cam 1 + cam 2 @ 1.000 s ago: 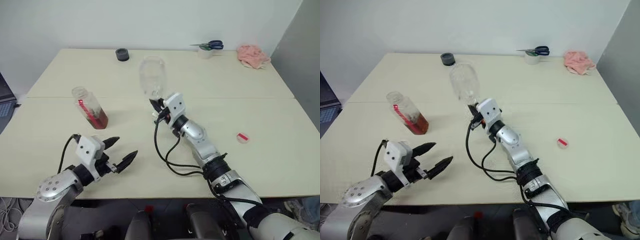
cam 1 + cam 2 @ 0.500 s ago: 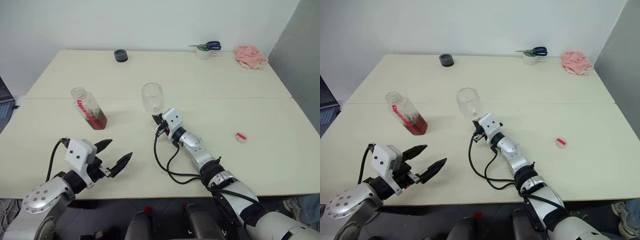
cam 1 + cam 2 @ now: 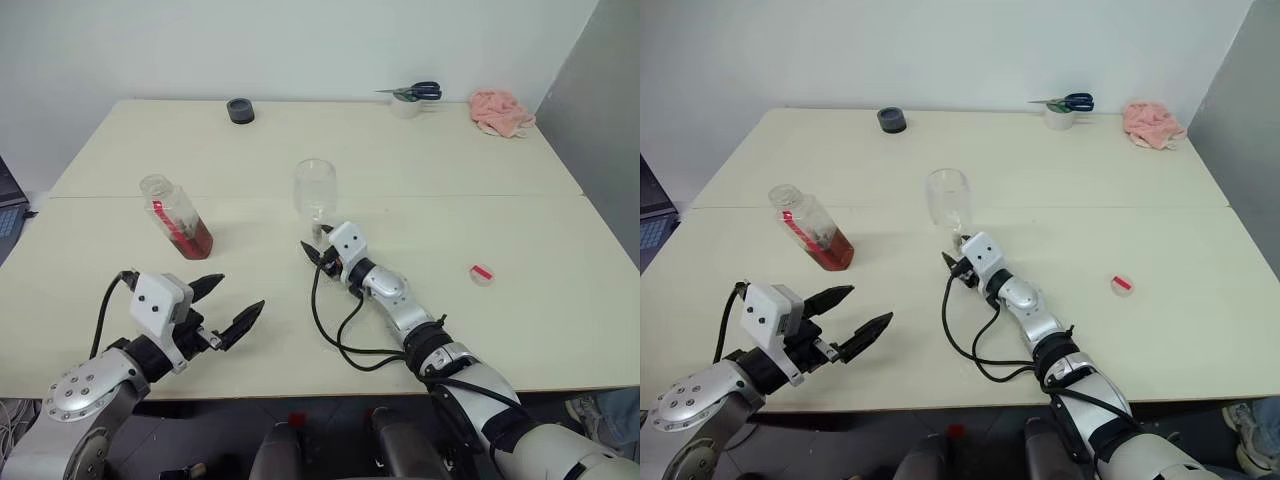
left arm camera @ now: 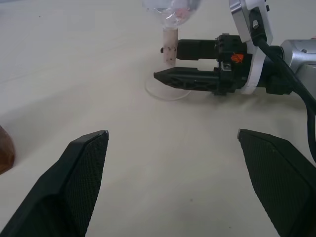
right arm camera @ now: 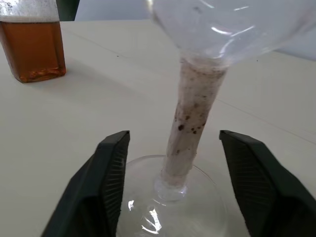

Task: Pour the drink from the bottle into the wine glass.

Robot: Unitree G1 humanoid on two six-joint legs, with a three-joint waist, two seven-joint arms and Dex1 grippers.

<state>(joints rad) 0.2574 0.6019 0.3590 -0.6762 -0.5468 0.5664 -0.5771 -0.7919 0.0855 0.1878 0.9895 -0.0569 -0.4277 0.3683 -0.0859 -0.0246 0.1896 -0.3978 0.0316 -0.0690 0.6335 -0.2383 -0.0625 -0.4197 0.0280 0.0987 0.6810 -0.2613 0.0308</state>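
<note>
The wine glass (image 3: pixel 315 187) stands upright on the table, its bowl empty, with a pale speckled stem (image 5: pixel 190 131) and a round foot (image 4: pixel 165 91). My right gripper (image 5: pixel 173 140) is open, one finger on each side of the stem just above the foot, with a gap on both sides. To the left the bottle (image 3: pixel 178 214) stands uncapped, leaning in the head views. The amber drink (image 5: pixel 32 54) fills its lower part. My left gripper (image 3: pixel 240 293) hovers open and empty near the table's front edge, in front of the bottle.
A small whitish cap with a red stripe (image 3: pixel 483 273) lies to the right of my right arm. Along the far edge are a black tape roll (image 3: pixel 240 110), scissors on a white roll (image 3: pixel 410 97) and a pink cloth (image 3: pixel 500 110). A laptop (image 3: pixel 8 205) shows at the left.
My right gripper has lowered the wine glass from the air onto the table and opened off its stem. The left gripper has stayed put.
</note>
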